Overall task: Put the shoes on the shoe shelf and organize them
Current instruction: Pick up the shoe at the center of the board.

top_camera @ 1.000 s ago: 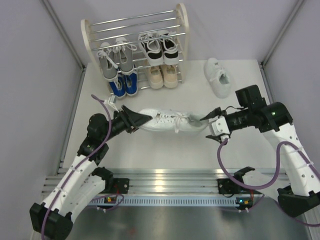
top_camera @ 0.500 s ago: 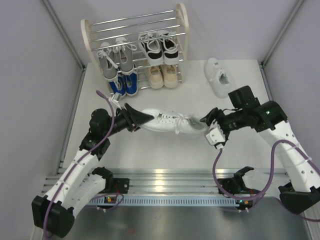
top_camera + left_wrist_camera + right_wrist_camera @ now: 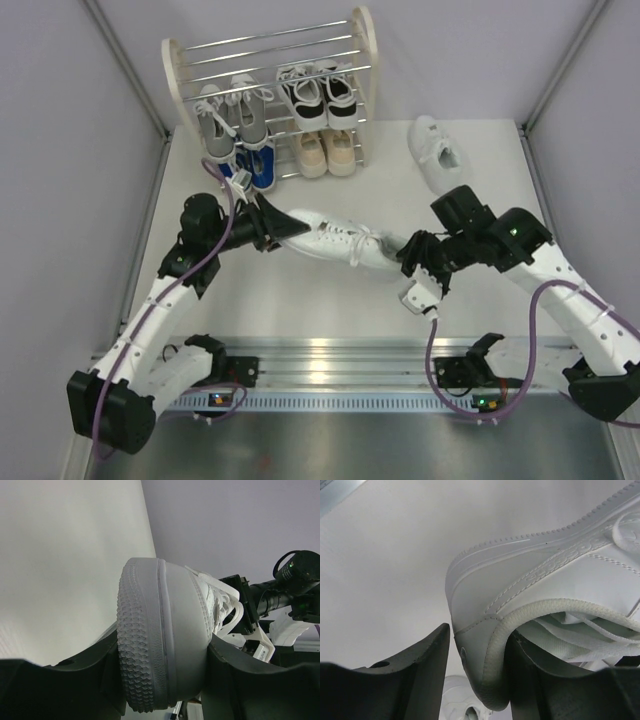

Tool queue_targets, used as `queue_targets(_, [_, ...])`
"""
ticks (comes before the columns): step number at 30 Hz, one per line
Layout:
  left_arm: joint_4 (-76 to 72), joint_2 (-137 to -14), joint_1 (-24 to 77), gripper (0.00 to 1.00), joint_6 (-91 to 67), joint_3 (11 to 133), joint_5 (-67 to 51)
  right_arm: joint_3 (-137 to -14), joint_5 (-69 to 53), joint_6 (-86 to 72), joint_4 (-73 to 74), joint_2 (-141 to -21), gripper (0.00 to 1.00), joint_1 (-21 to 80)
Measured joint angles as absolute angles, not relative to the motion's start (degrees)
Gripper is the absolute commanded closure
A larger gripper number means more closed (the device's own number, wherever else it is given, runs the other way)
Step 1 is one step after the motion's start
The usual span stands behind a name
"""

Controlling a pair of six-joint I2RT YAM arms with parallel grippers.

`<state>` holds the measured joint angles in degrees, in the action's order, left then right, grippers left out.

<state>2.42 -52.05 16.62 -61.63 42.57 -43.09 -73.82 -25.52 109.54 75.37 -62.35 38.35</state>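
Observation:
An all-white shoe hangs between both arms above the table, toe to the left. My left gripper is shut on its toe; in the left wrist view the treaded sole and toe cap fill the space between the fingers. My right gripper straddles the heel: one finger sits inside the collar against it, the other stands just outside with a thin gap. The second white shoe lies on the table to the right of the shoe shelf.
The shelf at the back holds a grey pair and a black-and-white pair on one tier, with a blue pair and a beige pair below. Its top rods are bare. Grey walls close both sides.
My right gripper has moved left and down onto the heel, and its jaws have narrowed around it. The left gripper has carried the toe slightly up and back.

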Motion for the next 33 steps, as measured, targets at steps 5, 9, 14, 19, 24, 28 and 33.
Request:
queue_targets(5, [2.55,-53.71,16.32,1.00,-62.02,43.09,-44.88,-73.38,-23.75,110.41,75.44,-61.08,0.40,38.74])
queue_targets(9, [2.13,-53.82,15.70,1.00,-61.98,43.64,-46.35,-75.92,-26.48,106.26,76.49,-60.51,0.28,38.48])
queue_targets(14, [2.17,-53.32,15.31,1.00,-62.22,43.83,-48.18,-82.59,-35.90,92.55,76.27,-59.00,0.22,35.66])
queue_targets(19, [2.15,-51.99,15.16,1.00,-62.02,43.83,-48.47,-79.09,-42.94,67.51,67.18,-53.17,0.07,30.74])
queue_targets(24, [1.45,-51.13,15.14,1.00,-62.96,43.83,-48.53,-67.61,-48.86,49.17,58.67,-47.57,0.01,25.65])
queue_targets(28, [0.62,-51.07,15.07,1.00,-63.79,43.83,-48.58,-61.45,-49.08,37.85,51.77,-45.76,0.01,22.94])
queue_targets(33, [-1.52,-50.92,15.07,1.00,-65.60,43.83,-48.62,-57.60,-48.03,26.63,44.05,-45.58,0.00,21.82])
